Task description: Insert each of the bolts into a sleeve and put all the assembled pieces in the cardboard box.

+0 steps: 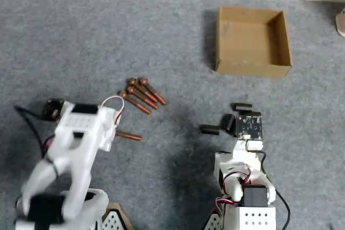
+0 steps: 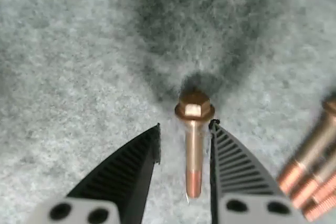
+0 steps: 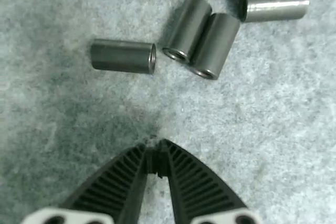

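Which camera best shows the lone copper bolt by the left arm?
Left wrist view: the copper hex-head bolt lies whole inside the open left end effector. The high view shows its shaft beside the arm.

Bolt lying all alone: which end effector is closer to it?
Left. The left end effector straddles the lone bolt; the right end effector sits shut by the sleeves.

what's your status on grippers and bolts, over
Left gripper open, astride a lone bolt on the mat. Right gripper shut, empty, just short of the sleeves. Cardboard box holds nothing yet; nothing blocking.
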Robot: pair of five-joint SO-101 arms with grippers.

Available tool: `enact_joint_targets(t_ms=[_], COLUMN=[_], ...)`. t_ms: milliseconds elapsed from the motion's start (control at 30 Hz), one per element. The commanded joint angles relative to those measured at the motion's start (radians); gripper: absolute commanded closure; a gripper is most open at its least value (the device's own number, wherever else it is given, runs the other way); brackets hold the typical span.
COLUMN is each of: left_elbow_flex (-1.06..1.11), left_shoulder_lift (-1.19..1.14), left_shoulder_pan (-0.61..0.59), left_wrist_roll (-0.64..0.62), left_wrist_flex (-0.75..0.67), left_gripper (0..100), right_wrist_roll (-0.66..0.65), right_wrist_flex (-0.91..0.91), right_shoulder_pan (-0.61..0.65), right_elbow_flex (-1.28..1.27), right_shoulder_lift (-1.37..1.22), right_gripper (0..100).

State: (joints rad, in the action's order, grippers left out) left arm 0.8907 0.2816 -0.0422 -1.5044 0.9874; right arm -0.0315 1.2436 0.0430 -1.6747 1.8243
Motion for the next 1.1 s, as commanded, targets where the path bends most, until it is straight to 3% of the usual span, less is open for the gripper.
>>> enact_joint_targets(t_ms=[0,400,533,600,933,1067], left_elbow_flex=[-0.131,-0.186,-0.189,-0.205,-0.418,-0.522], left_shoulder_lift=[-0.163,-0.338,-0.329,-0.300,-0.147,-0.124], left_shoulder_pan=[0.015,0.010,0.005,-0.001,-0.005,-0.074], left_wrist_roll=[-0.008,-0.002,-0.002,0.000,0.000,0.000], left_wrist_flex=[-0.012,-0.012,0.005,0.064,0.502,0.717], left_gripper=[85,85,95,100,100,100], right_wrist_roll=[-0.008,-0.009,-0.011,-0.006,-0.008,-0.009], right_wrist_flex=[0.002,0.002,0.002,0.002,0.001,-0.002], right_shoulder_pan=[0.008,0.008,0.008,0.008,0.008,0.008], right_elbow_flex=[-0.145,-0.145,-0.145,-0.145,-0.145,-0.145], right_shoulder_lift=[0.013,0.013,0.013,0.013,0.013,0.013], right_gripper=[99.3,99.3,99.3,99.3,99.3,98.9])
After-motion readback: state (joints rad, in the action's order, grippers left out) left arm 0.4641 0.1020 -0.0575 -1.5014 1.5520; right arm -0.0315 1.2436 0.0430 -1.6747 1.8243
